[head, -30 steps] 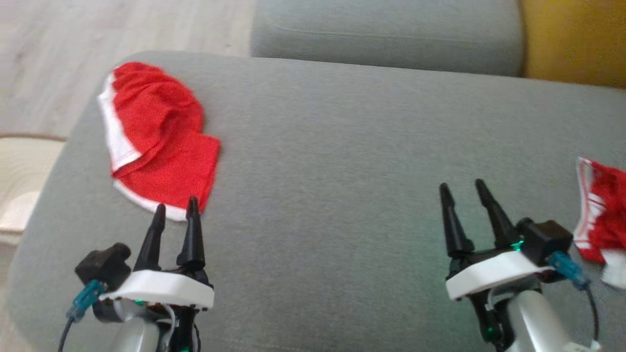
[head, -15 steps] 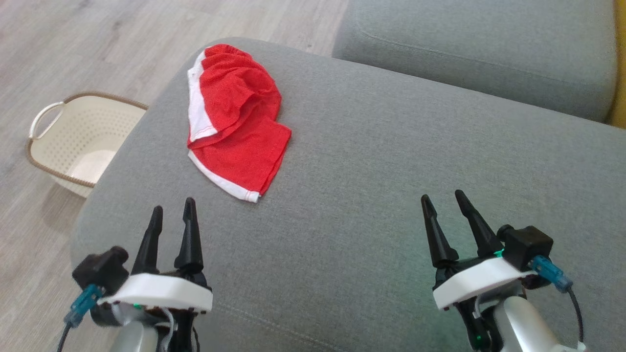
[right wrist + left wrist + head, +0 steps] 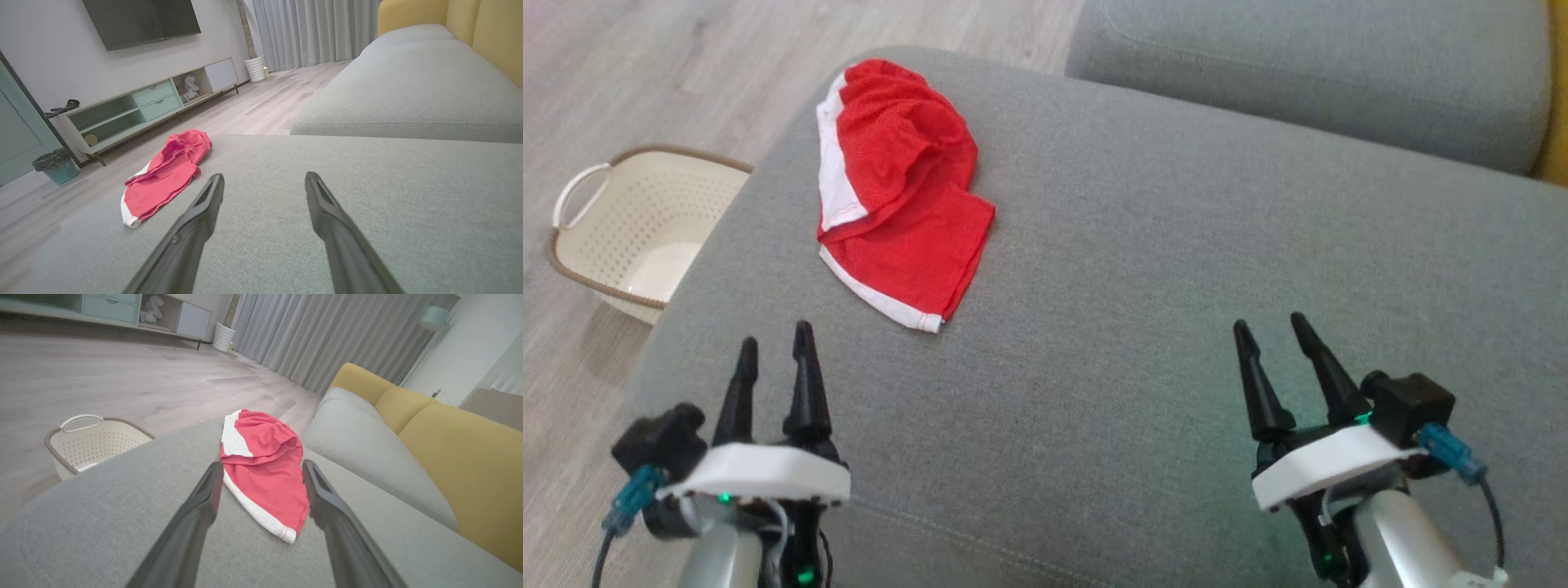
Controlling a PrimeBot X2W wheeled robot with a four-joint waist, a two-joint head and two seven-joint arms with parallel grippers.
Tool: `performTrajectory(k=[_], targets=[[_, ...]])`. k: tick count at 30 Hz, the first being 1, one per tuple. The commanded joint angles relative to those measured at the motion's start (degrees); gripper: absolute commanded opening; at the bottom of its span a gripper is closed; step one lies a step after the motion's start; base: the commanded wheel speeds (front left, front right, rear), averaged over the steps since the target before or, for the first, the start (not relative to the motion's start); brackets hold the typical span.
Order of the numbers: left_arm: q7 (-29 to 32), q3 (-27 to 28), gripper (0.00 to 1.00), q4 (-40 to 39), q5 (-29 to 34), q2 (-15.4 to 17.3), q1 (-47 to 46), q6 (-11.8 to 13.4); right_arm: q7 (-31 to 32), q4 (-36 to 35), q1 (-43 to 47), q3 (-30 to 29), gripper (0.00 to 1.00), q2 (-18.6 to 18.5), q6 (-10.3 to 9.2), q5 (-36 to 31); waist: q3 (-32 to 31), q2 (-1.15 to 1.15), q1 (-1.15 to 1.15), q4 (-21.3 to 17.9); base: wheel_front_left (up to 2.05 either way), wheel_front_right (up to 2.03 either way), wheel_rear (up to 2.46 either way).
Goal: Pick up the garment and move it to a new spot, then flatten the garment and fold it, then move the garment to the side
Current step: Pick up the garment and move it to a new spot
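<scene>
Left gripper (image 3: 775, 335): fingers spread wide, nothing between them, hanging above the grey sofa cushion (image 3: 1143, 269) near its front left corner. Right gripper (image 3: 1269, 321): likewise wide apart and empty, over bare cushion well to the right of the left one.

Red garment (image 3: 898, 188), white trim, lies crumpled on the cushion ahead of the left gripper and slightly to its right, apart from the fingertips. No contact. In the left wrist view it sits framed between the two fingers, white-hemmed corner nearest them. From the right gripper it lies well off, ahead and to the left.

Cream perforated basket (image 3: 629, 220) stands on the wood floor (image 3: 645, 65), ahead-left of the left gripper, just beside the cushion's edge. Second grey cushion (image 3: 1307, 73) sits beyond the right gripper.
</scene>
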Motion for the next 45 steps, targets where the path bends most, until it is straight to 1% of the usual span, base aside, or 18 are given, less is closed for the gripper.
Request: performTrajectory(k=[1,3,7,11,15,20,24,27,29,31,33,34,35,36,37,39,45], targets=[[-0.31,2.12,1.0,-1.56,0.72,0.41,-3.84,-0.02,0.01,-2.2,-2.93,0.84,1.0,-0.05,-0.05,-0.6,1.12,0.0,0.0,-0.76,0.0,0.0,0.0],[-0.31,2.6,1.0,-0.05,1.77,0.56,-5.68,-0.01,0.61,-3.07,-3.39,-0.2,1.0,-0.05,-0.05,-1.58,2.61,0.0,0.0,-1.4,0.0,0.0,0.0],[0.3,3.48,1.0,4.87,2.16,2.53,-11.45,-0.29,2.26,-6.32,-4.81,-3.69,1.0,-0.05,-0.05,-3.96,6.94,0.0,0.0,-2.8,0.0,0.0,0.0],[3.54,3.63,1.0,9.42,2.47,4.85,-18.78,0.0,4.54,-11.44,-6.21,-8.24,1.0,-0.05,-0.05,-6.58,11.81,0.0,0.0,-4.09,0.0,0.0,0.0],[7.71,3.72,1.0,15.16,2.04,7.38,-26.43,-0.75,7.25,-17.15,-7.1,-11.54,1.0,-0.12,-0.05,-8.72,16.23,0.0,0.0,-5.5,0.0,0.0,0.0],[12.77,3.06,1.0,23.98,2.0,10.22,-35.28,-1.86,9.98,-22.51,-7.45,-12.67,1.0,-0.41,-0.05,-9.84,20.34,0.0,0.0,-7.42,0.0,0.0,0.0],[16.55,2.66,1.0,32.19,2.06,11.97,-41.25,-1.89,11.15,-24.84,-7.19,-12.23,1.0,-0.51,-0.05,-10.19,22.42,0.0,0.0,-8.88,0.0,0.0,0.0],[17.29,1.8,1.0,37.9,3.71,14.13,-44.72,-0.8,11.51,-25.81,-7.24,-11.93,1.0,-0.48,-0.05,-10.18,23.59,0.0,0.0,-10.09,0.0,0.0,0.0],[17.42,1.57,1.0,41.33,4.12,14.92,-46.57,-0.4,11.55,-26.11,-7.26,-11.9,1.0,-0.46,-0.05,-10.17,24.08,0.0,0.0,-10.8,0.0,0.0,0.0],[17.96,1.11,1.0,44.32,4.38,15.24,-47.99,-0.52,11.45,-26.22,-7.18,-12.05,1.0,-0.43,-0.05,-10.18,24.32,0.0,0.0,-11.41,0.0,0.0,0.0],[18.75,0.69,1.0,46.97,4.39,15.42,-49.17,-1.17,11.29,-26.27,-7.11,-12.3,1.0,-0.4,-0.05,-10.16,24.47,0.0,0.0,-11.86,0.0,0.0,0.0],[19.5,0.45,0.81,48.29,4.27,15.39,-49.6,-1.87,11.19,-26.24,-7.08,-12.43,1.0,-0.39,-0.05,-10.14,24.48,0.0,0.0,-12.03,0.0,0.0,0.0],[20.04,0.05,0.04,49.4,4.31,15.38,-49.92,-2.6,11.07,-26.14,-7.05,-12.51,1.0,-0.37,-0.05,-10.11,24.41,0.0,0.0,-12.2,0.0,0.0,0.0],[20.44,-0.36,0.0,50.28,4.37,15.24,-50.14,-3.22,10.93,-25.99,-7.01,-12.57,1.0,-0.36,-0.05,-10.08,24.26,0.0,0.0,-12.31,0.0,0.0,0.0],[20.44,-0.36,0.0,50.28,4.37,15.24,-50.14,-3.22,10.93,-25.99,-7.01,-12.57,1.0,-0.36,-0.05,-10.08,24.26,0.0,0.0,-12.31,0.0,0.0,0.0],[20.4,-0.71,0.0,51.49,4.21,15.04,-50.46,-4.0,10.65,-25.56,-6.97,-12.68,1.0,-0.32,-0.05,-9.96,23.79,0.0,0.0,-12.46,0.0,0.0,0.0],[17.33,-1.3,0.0,53.14,3.77,14.98,-50.53,-5.39,9.47,-23.66,-7.28,-12.44,1.0,-0.18,-0.05,-9.31,21.41,0.0,0.0,-12.69,0.0,0.0,0.0]])
